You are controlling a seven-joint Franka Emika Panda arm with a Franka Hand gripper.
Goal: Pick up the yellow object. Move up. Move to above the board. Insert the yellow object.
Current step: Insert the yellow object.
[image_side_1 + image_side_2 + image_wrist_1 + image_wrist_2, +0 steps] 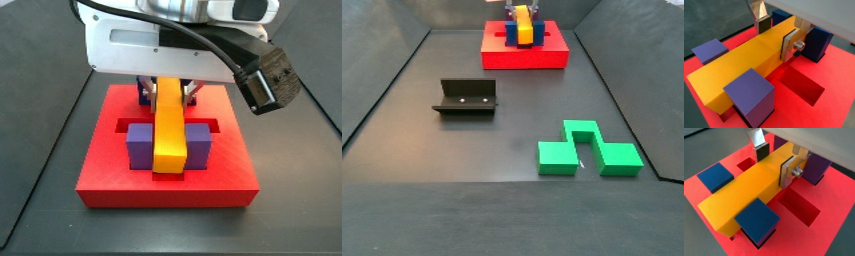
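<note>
The hand is gripping the yellow object between its fingers, lying low between the blue-purple posts on the board. It is probably seating; any tilt risks jamming against a post.

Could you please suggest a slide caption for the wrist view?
Gripper jaws clamp the yellow object, lying between blue-purple posts on the red board.

Hand hides yellow object far end.
</note>
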